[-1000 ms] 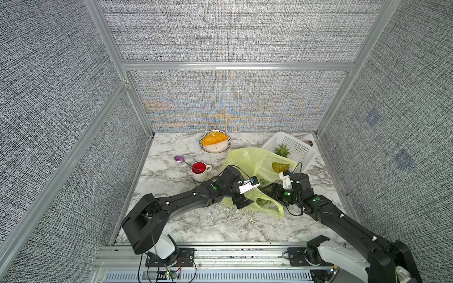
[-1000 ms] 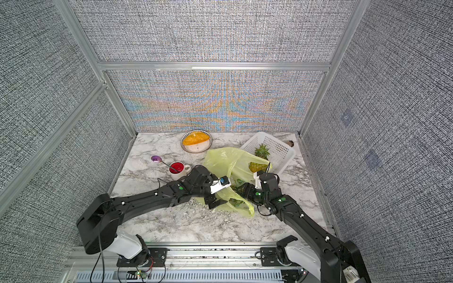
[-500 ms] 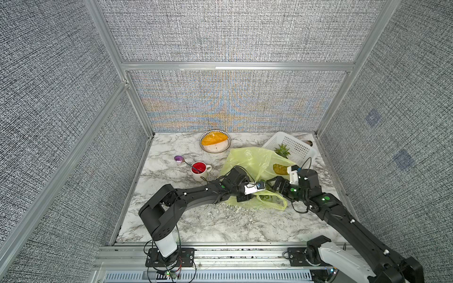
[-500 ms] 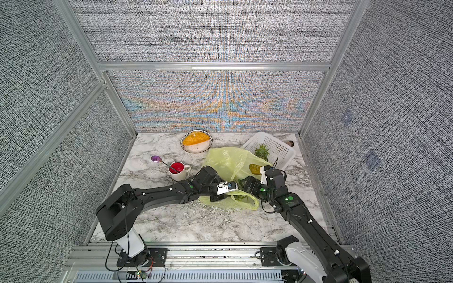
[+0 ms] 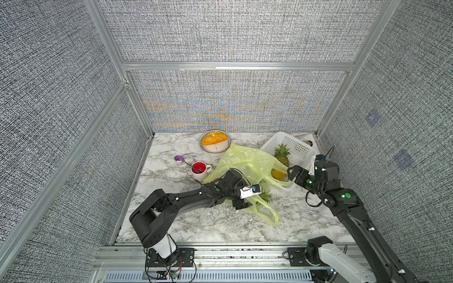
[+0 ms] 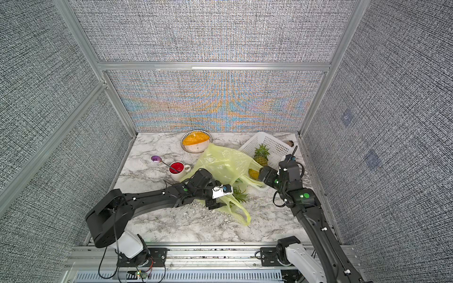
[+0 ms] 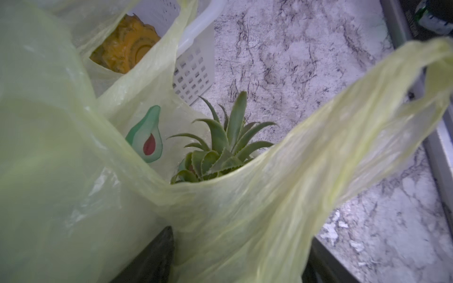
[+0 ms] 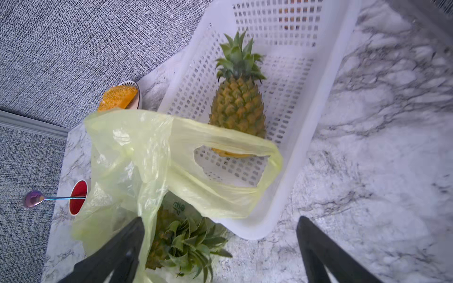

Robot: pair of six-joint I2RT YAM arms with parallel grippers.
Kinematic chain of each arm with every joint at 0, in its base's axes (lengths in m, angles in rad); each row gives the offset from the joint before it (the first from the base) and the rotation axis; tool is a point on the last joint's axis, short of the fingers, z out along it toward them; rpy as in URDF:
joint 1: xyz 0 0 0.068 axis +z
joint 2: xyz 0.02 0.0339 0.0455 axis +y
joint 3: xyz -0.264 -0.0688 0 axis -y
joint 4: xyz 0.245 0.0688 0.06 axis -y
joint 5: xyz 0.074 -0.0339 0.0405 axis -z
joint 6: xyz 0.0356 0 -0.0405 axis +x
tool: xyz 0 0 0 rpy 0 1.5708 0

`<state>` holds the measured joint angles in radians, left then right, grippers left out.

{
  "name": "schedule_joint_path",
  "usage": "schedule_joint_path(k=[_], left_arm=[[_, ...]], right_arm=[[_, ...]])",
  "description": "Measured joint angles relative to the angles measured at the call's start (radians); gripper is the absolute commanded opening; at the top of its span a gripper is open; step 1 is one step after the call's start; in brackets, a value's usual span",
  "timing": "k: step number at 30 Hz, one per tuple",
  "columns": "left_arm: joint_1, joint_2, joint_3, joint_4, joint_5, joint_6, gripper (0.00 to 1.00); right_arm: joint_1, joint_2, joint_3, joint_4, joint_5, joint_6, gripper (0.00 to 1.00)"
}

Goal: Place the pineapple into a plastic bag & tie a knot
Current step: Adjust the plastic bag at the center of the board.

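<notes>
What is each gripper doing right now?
Left gripper: open, thin yellow-green plastic bag draped across its fingers.
Right gripper: open, holding nothing.

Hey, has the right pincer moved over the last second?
Yes. In a top view the right pincer has pulled back toward the rear wall and to the right, nearer the white perforated basket.

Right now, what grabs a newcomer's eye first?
The crinkly yellow-green plastic bag lies mid-table with its handles untied and a pineapple inside, crown poking from the mouth. At the back right, a second pineapple lies in the white perforated basket. The left arm and right arm both reach to the bag.
</notes>
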<state>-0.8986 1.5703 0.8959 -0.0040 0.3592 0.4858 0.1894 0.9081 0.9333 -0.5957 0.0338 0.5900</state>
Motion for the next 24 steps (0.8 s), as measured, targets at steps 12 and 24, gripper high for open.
schedule_joint_path(k=[12, 24], left_arm=[[0.002, 0.018, 0.346, -0.201, -0.163, -0.716, 0.98], [-0.044, 0.266, 0.744, -0.64, -0.363, -0.977, 1.0]], right_arm=[[-0.157, 0.252, 0.221, -0.054, -0.059, -0.224, 0.94], [-0.179, 0.304, 0.219, -0.035, -0.091, -0.24, 0.94]])
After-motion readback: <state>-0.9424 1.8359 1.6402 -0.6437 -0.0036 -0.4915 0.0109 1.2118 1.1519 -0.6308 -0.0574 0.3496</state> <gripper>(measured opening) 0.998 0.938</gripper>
